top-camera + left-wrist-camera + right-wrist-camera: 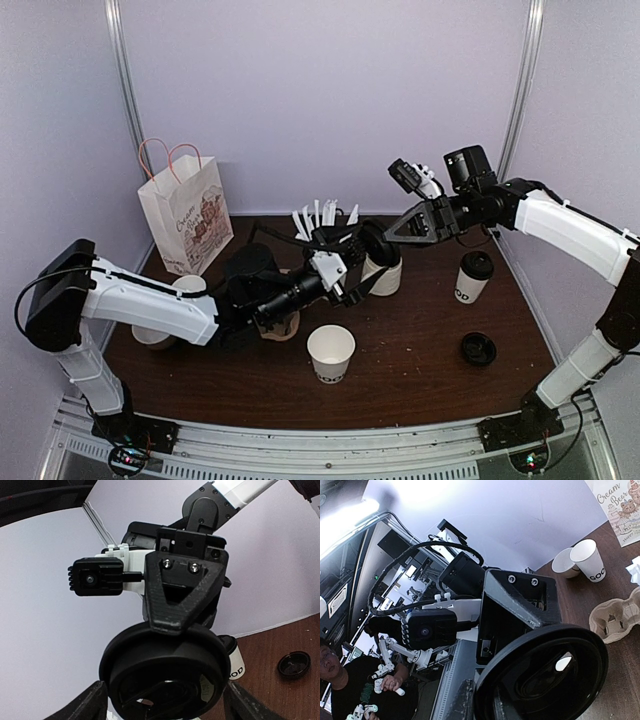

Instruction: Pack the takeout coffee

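- The paper bag [185,215] stands upright at the back left with its pink handles up. Its inside cannot be seen. Its print reads "Cream Bear" above a drawn bear.
- Near the bag's foot, the right wrist view shows an open printed cup [587,560] lettered "GOO".
- Also near the bag, under the left arm, lies a cardboard cup carrier [615,619] with its pockets empty.
- Well to the right of the bag, at mid-table, the right gripper [390,232] pinches the rim of a black lid [378,243] with its fingers nearly together.
- The left gripper [167,705] has its fingers spread wide, one on either side of that lid. I cannot tell whether they press on it.
- Just behind the lid stands a white cup [388,278], its mouth hidden.
- White sticks [322,215] fan upward just bag-side of that cup. Their container is hidden.
- Farthest right of the bag stands the lidded cup [468,288]. It is tall, white and upright, with a round black lid on it and black letters "OD" near the base.
- Forward of the bag, near the front edge, an empty open cup [331,352] stands upright.
- A loose lid [478,348] lies far to the bag's right, in front of the lidded cup.
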Available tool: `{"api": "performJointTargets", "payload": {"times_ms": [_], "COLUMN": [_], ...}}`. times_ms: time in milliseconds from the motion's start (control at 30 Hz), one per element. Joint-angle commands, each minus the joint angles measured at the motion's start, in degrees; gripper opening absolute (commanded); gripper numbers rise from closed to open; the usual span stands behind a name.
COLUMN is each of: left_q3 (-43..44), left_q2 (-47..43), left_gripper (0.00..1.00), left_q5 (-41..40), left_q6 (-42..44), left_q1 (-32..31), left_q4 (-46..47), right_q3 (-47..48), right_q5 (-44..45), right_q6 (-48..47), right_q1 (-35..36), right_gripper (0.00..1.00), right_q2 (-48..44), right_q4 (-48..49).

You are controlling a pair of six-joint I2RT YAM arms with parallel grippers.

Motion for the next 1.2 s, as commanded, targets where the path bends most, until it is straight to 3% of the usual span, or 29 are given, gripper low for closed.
{"api": "performJointTargets", "payload": {"times_ms": [0,200,467,1033,1167], "left_q3": [0.2,1.3,0.5,2.1,1.8], "left_q2": [0.3,2.4,3.5,5.3,4.1], "left_gripper": [0.83,0.87,0.82,0.84,0.80], "left_q5": [1.6,2.0,-2.6,-2.3,-1.9], "left_q6": [-0.6,-1.3,-2.3,-5.1,-5.9], "left_q1": [0.3,0.3,0.3,0.3,0.3], "left_q4": [2.5,4.0,8.1,12.0,11.0], "right_q3": [0.0,0.1,-0.1,-1.0,-1.4], "right_q5": [-1.4,-1.3,-1.2,-0.3,-0.1], "right_q6": [0.6,1.1,1.4,2.9,3.7], "right_q1": [-0.2,-0.2,-0.2,-0.2,-0.2], "right_gripper": [0.12,0.12,0.12,0.13,0.14], "right_q2": [-1.6,-1.5,-1.4,-0.4,0.1], "right_q4": [1.4,2.0,2.3,4.9,5.9]}}
